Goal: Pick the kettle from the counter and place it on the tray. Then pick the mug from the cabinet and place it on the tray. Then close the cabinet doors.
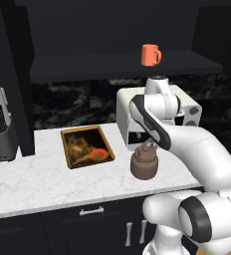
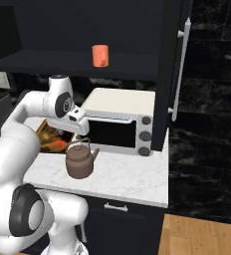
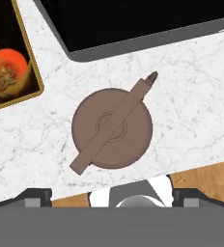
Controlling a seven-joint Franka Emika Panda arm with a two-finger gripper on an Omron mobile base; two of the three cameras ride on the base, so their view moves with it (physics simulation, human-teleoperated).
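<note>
Hand view has the kettle (image 3: 112,127) dead centre below the gripper (image 1: 148,144), handle running diagonally; can't tell how wide the gripper is, tray (image 1: 86,146) sits left.

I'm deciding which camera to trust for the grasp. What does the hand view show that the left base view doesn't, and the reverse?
Hand view alone: the kettle from straight above, its handle running diagonally across the lid, and wood floor past the counter edge. Left base view alone: the mug on the cabinet shelf, the whole tray, and the arm over the kettle. Both: kettle on the counter, tray beside it, apart. The jaws' state isn't clear.
</note>
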